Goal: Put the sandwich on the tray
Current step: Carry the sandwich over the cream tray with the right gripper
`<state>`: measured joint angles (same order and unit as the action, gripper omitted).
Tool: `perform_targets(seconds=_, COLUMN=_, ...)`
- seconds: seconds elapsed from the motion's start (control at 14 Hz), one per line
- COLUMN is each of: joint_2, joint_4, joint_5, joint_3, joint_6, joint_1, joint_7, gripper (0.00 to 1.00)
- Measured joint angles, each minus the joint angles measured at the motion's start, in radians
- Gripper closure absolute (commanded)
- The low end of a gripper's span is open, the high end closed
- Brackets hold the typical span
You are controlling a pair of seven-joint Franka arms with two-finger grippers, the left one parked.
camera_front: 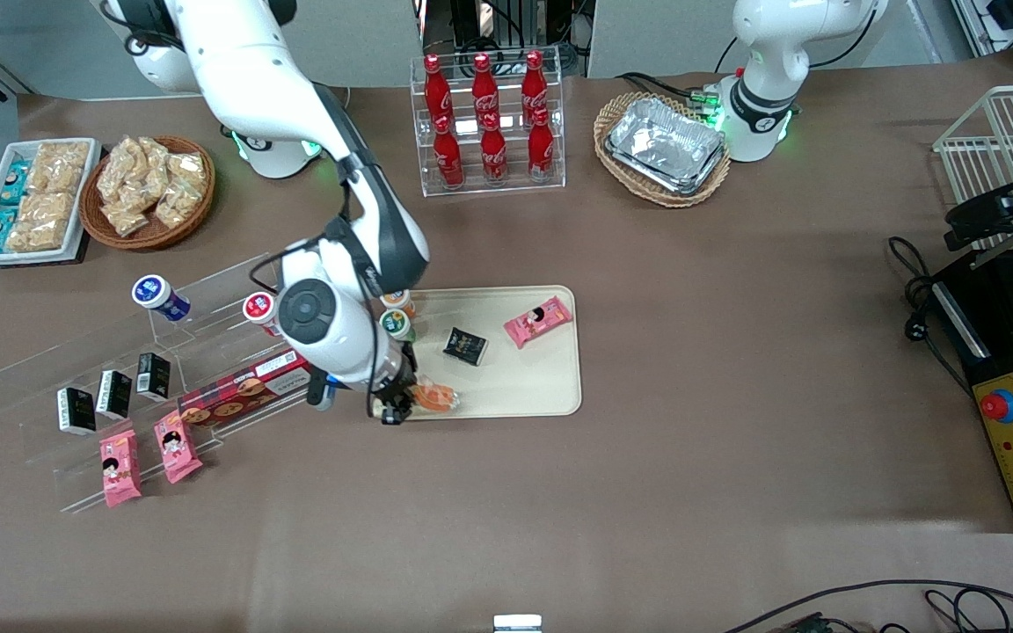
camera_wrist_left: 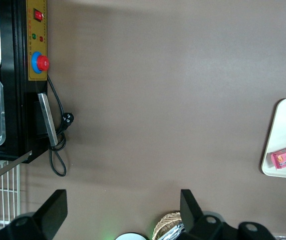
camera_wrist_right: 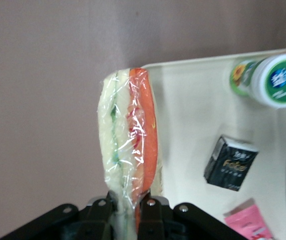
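Note:
The sandwich (camera_wrist_right: 127, 140), a plastic-wrapped wedge of pale bread with green and orange-red filling, stands on edge between the fingers of my gripper (camera_wrist_right: 126, 210), which is shut on it. In the front view the sandwich (camera_front: 433, 397) is at the near corner of the cream tray (camera_front: 550, 387) toward the working arm's end, over the tray's rim, with the gripper (camera_front: 399, 403) beside it. Whether it rests on the tray cannot be told. The tray (camera_wrist_right: 193, 130) fills the area next to the sandwich.
On the tray lie a black packet (camera_front: 465, 345), a pink snack packet (camera_front: 538, 321) and a green-capped bottle (camera_front: 397, 324). An acrylic rack (camera_front: 102, 387) with packets stands toward the working arm's end. A bottle rack (camera_front: 489, 123) and a foil-tray basket (camera_front: 663, 148) stand farther back.

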<state>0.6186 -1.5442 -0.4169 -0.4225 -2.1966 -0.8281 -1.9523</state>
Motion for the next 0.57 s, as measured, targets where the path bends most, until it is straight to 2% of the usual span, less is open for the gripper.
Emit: perform_targets(seconds=0.57, joint_2=0.111, joint_4=0.062, joint_5=-0.001, joint_3=0.101, joint_6=-0.143, joint_1=-0.005, joint_7=-0.051, gripper=1.0)
